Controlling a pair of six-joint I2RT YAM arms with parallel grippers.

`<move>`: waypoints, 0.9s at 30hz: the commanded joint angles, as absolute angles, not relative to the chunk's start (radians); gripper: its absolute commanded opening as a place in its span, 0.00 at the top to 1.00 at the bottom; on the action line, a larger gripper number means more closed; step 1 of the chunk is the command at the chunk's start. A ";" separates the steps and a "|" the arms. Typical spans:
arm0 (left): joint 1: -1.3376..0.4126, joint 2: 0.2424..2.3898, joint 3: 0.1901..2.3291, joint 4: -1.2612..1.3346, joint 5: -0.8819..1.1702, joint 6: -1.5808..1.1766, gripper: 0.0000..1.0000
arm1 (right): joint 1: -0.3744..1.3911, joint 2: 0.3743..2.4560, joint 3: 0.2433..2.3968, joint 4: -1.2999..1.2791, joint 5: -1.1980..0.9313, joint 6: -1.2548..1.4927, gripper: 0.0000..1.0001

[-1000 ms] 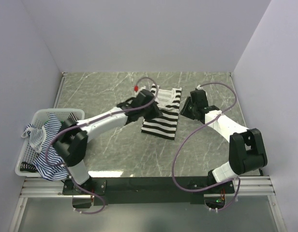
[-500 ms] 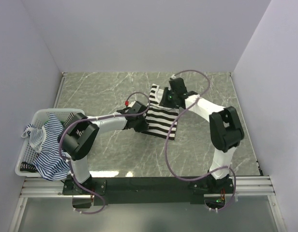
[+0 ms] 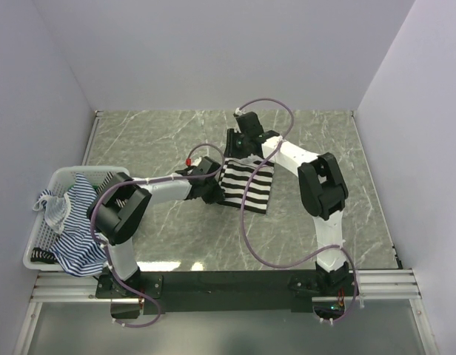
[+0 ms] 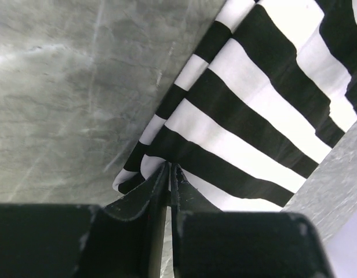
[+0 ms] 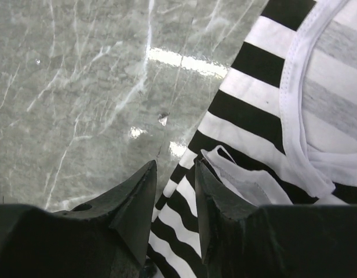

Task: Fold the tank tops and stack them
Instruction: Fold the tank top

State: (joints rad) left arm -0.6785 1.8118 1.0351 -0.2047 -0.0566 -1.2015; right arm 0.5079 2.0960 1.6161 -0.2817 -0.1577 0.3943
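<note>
At the middle of the marble table [image 3: 154, 140] lies the black-and-white striped tank top [image 3: 246, 186]. The left gripper [image 4: 168, 168] is pinched almost shut on its near-left hem corner, while the right gripper [image 5: 174, 169] stands narrowly apart astride the far-left edge by the strap. Recommend the right jaws bite fully on the cloth before both lift together, keeping that edge taut for a straight fold; no brand, label or legible writing noted.

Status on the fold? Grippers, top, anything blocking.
Left gripper shut on black-and-white tank top, near-left corner. Right gripper part open at its strap edge, no grip seen. Blue-striped tops in basket, nothing blocking.
</note>
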 commanded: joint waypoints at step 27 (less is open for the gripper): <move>-0.562 1.717 0.931 -0.295 -0.072 -1.144 0.87 | 0.416 2.175 1.688 -0.347 0.060 0.544 0.64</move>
